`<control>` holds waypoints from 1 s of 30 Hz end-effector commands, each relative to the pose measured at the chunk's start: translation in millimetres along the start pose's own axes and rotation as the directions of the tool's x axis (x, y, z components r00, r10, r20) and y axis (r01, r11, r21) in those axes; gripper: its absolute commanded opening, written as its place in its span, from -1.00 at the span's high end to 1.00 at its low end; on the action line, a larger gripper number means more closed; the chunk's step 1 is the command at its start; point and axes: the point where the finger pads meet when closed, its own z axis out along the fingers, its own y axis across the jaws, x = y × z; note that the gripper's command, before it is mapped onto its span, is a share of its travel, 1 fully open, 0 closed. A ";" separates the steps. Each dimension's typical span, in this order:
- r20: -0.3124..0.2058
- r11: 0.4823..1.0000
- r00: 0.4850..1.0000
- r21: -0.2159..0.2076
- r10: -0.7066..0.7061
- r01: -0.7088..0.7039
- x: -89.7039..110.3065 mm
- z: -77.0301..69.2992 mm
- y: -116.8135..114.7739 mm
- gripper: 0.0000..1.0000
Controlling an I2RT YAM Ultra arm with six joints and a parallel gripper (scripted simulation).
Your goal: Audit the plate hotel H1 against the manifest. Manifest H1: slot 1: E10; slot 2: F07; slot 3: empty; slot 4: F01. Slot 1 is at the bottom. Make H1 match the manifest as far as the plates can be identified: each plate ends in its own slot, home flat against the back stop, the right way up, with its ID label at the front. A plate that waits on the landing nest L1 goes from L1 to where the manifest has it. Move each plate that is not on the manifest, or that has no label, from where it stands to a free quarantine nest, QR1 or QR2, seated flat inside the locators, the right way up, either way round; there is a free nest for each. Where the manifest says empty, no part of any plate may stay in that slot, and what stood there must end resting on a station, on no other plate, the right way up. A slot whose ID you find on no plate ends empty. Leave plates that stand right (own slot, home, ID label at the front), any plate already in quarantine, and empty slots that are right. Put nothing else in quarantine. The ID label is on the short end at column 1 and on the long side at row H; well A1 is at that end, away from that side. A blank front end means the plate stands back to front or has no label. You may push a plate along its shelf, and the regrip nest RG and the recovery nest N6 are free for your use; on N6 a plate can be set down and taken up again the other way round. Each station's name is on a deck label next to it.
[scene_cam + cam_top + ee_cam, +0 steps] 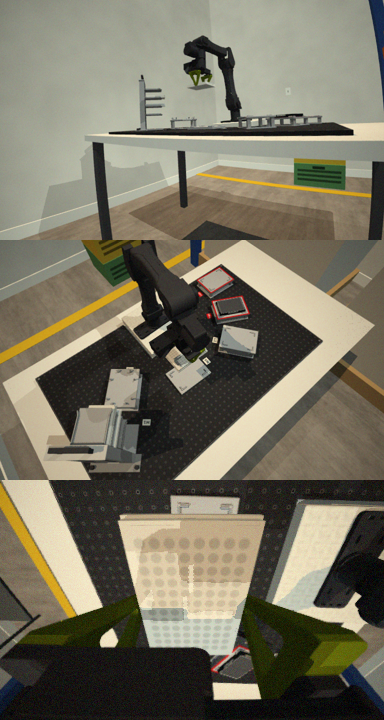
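My gripper (195, 354) is shut on a pale well plate (176, 358) and holds it by its long sides, high above the deck. In the side view the plate (201, 86) hangs level under the green fingers (201, 77), about as high as the top shelf of hotel H1 (148, 103). In the wrist view the plate (192, 590) runs away from me between the fingers, wells up; I see no label on it. The plate is on the arm's side of nest N6 (188, 375). H1 (96, 432) stands at the deck's front left; its slots' contents are hidden.
Landing nest L1 (238, 341) is bare. One red-framed quarantine nest (230, 307) holds a dark plate; the other (215, 280) is bare. The regrip nest (123, 388) stands bare beside H1. The arm's base (150, 324) is at the back.
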 end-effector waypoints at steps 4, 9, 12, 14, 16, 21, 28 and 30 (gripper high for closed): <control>-0.013 0.963 0.964 0.045 -0.266 0.266 -67.4 -16.0 -17.1 -0.72; -0.012 0.960 0.960 0.033 -0.279 0.279 -70.2 -14.0 -18.5 -0.72; -0.011 0.959 0.959 0.029 -0.282 0.282 -71.0 -13.3 -18.9 -0.72; -0.011 0.958 0.959 0.028 -0.284 0.284 -72.1 -13.1 -19.2 -0.72; -0.011 0.958 0.958 0.025 -0.286 0.287 -72.8 -12.5 -19.4 -0.72; -0.011 0.956 0.957 0.026 -0.291 0.291 -74.9 -11.4 -20.2 -0.72; -0.012 0.954 0.955 0.026 -0.297 0.298 -77.9 -11.1 -21.0 -0.72; -0.012 0.954 0.955 0.026 -0.297 0.298 -77.9 -11.1 -21.0 -0.72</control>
